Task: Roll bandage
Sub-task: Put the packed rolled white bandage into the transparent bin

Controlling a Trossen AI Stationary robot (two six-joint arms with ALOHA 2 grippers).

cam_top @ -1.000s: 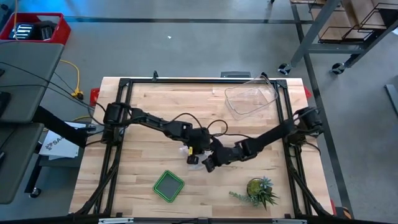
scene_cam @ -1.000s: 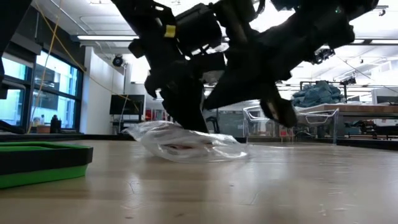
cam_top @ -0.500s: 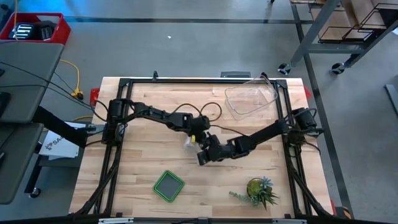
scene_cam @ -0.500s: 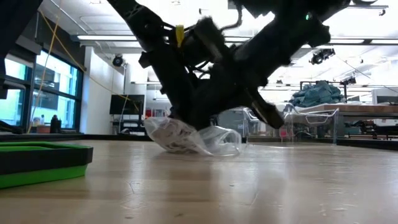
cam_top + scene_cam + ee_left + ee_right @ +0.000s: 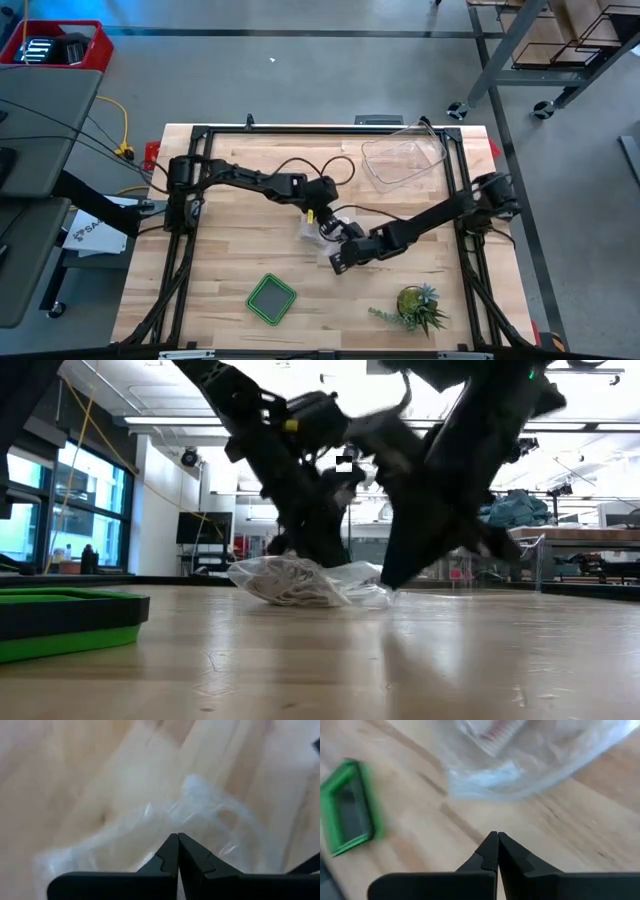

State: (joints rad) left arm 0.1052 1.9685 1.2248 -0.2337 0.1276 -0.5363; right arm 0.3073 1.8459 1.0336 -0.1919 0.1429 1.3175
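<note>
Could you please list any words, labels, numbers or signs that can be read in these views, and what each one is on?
"SA": only these first letters show on a white sheet lying on a dark wheeled stand left of the table; the rest is hidden.
Red marks inside the clear plastic bag: too blurred to read.
Nothing else readable on the table, arms or room.

Two grippers, left gripper and right gripper, one plastic bag, one green tray, one clear tub, one small plant
</note>
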